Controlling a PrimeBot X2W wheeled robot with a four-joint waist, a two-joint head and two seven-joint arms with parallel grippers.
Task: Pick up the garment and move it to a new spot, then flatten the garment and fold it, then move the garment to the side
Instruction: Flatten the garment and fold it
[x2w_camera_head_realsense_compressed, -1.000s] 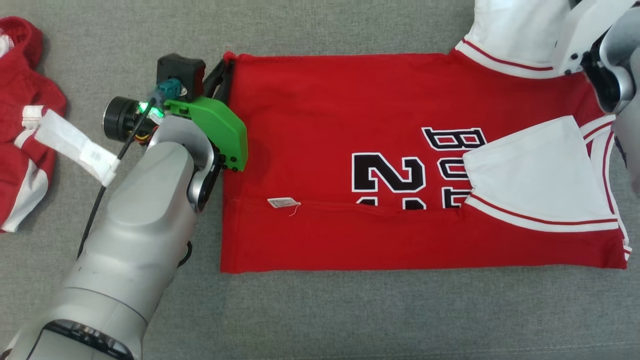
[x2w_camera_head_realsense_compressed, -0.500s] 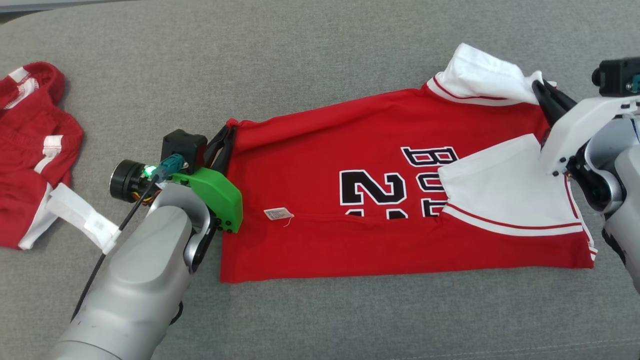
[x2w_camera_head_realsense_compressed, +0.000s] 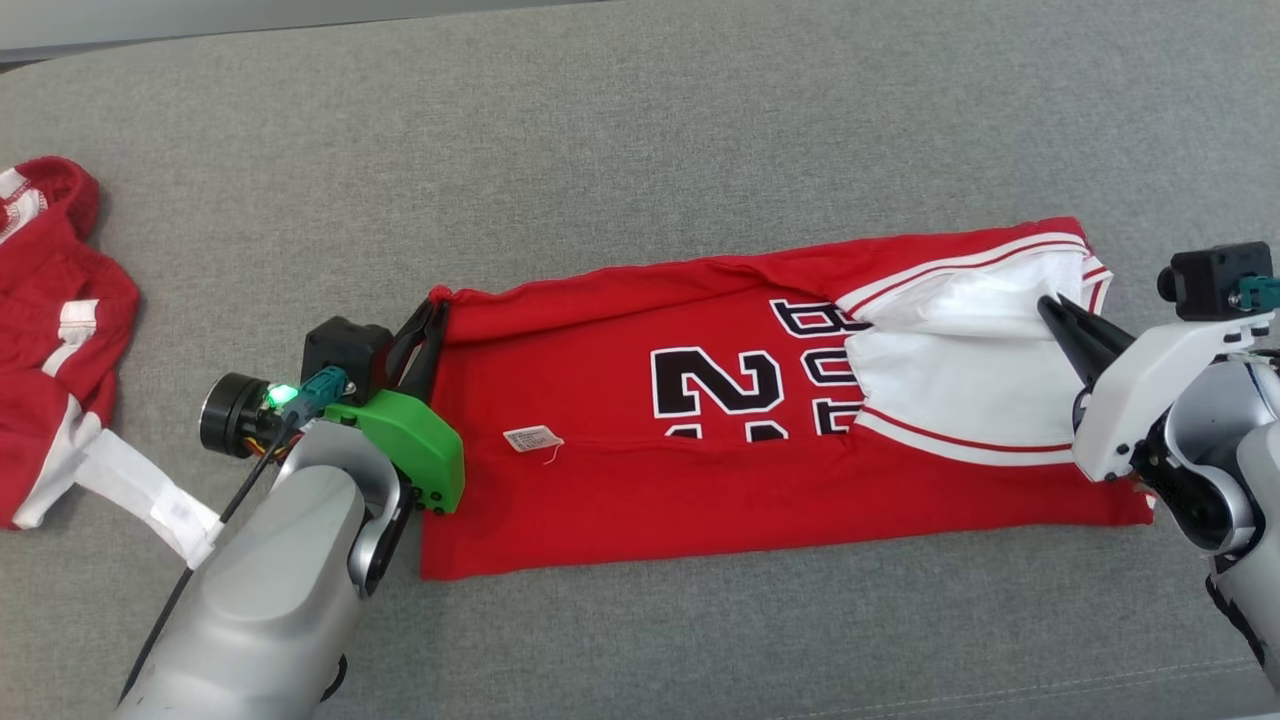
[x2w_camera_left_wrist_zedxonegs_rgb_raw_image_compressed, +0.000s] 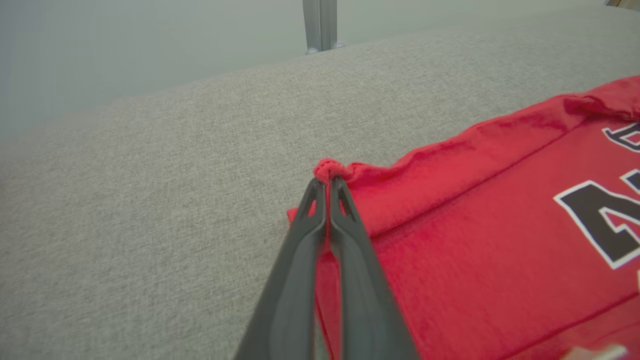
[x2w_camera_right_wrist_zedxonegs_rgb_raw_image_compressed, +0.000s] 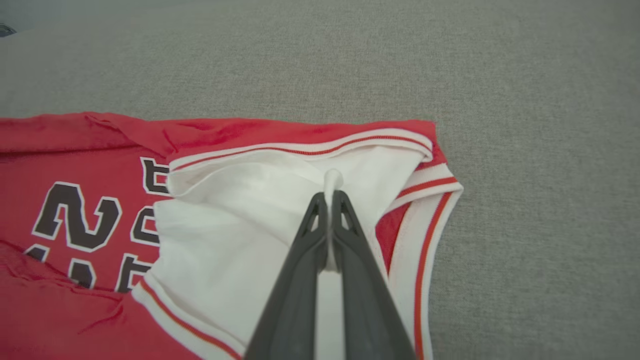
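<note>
The garment (x2w_camera_head_realsense_compressed: 620, 480) is a red jersey with black-and-white lettering and white sleeves, lying sideways on the grey cushion. Its near long side is folded over, with a small white tag (x2w_camera_head_realsense_compressed: 530, 438) on that flap. My left gripper (x2w_camera_head_realsense_compressed: 432, 310) is shut on the garment's far left corner (x2w_camera_left_wrist_zedxonegs_rgb_raw_image_compressed: 327, 170), which bunches between the tips. My right gripper (x2w_camera_head_realsense_compressed: 1050, 308) is shut on the white sleeve fabric (x2w_camera_right_wrist_zedxonegs_rgb_raw_image_compressed: 332, 179) at the garment's right end. The far edge (x2w_camera_head_realsense_compressed: 700, 275) has been drawn toward me and lies folded over the jersey's body (x2w_camera_right_wrist_zedxonegs_rgb_raw_image_compressed: 90, 150).
A second red-and-white garment (x2w_camera_head_realsense_compressed: 50, 320) lies crumpled at the left edge of the cushion (x2w_camera_head_realsense_compressed: 640, 130). A white strap (x2w_camera_head_realsense_compressed: 140, 490) hangs by my left forearm. A metal leg (x2w_camera_left_wrist_zedxonegs_rgb_raw_image_compressed: 320, 25) stands beyond the cushion's far edge.
Both grippers have pulled the garment's far edge toward me, folding it over, so the jersey is narrower. The white far sleeve now lies on the body. The head camera has also shifted.
</note>
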